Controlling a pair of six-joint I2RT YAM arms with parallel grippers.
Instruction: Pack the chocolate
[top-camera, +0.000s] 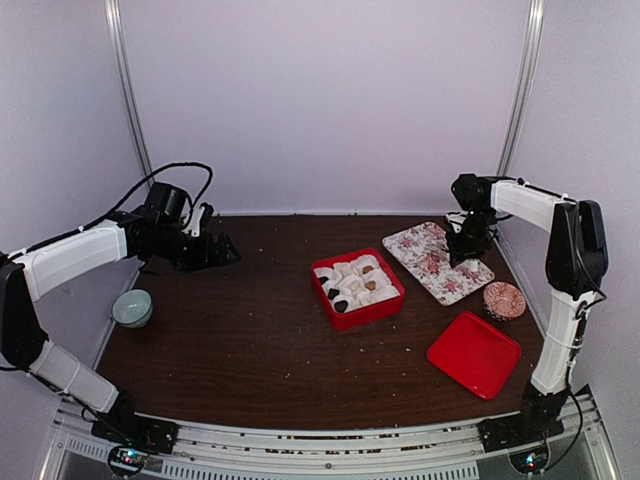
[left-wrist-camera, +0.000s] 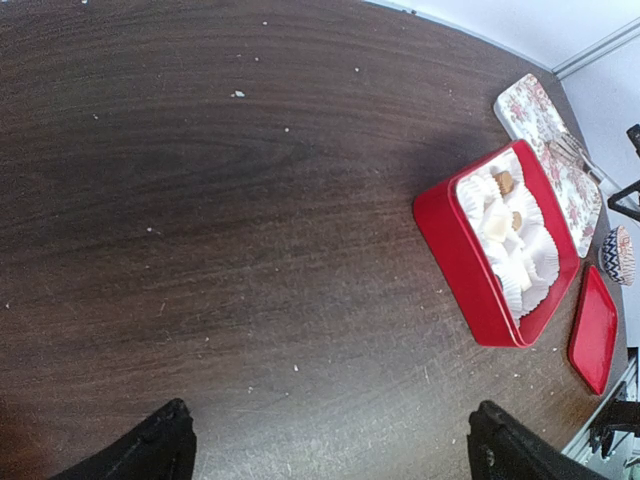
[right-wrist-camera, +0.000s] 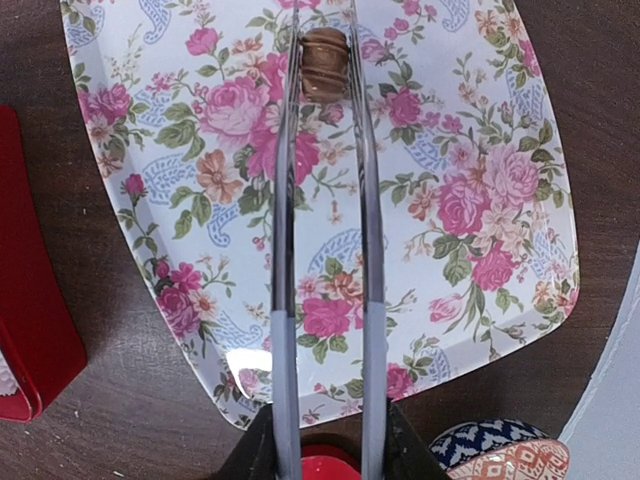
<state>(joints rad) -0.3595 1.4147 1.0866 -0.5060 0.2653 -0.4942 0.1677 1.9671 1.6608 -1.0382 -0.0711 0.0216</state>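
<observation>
Pale walls close in a dark wood tabletop (top-camera: 250, 350); at the right of the top view the right pincer (right-wrist-camera: 323, 45) hangs over a floral tray (right-wrist-camera: 470, 200); in its wrist view it grips long thin tongs that hold a ribbed tan chocolate (right-wrist-camera: 325, 65), held at the tips near the top centre of the frame, whether just above the tray or touching it I cannot tell; the piece is stubby, its ribs running across the line of the tongs. The red box (top-camera: 365, 315) lies left of the tray in the top view, at the centre, just beside it; other chocolates (top-camera: 338, 293) sit among white cups (top-camera: 352, 272) inside. The left pincer (left-wrist-camera: 330, 455) is released, fingers wide apart, at the upper left of the top view, well apart from the box; the right arm is much nearer, so the carry leftward to a free cup looks to be its job.
</observation>
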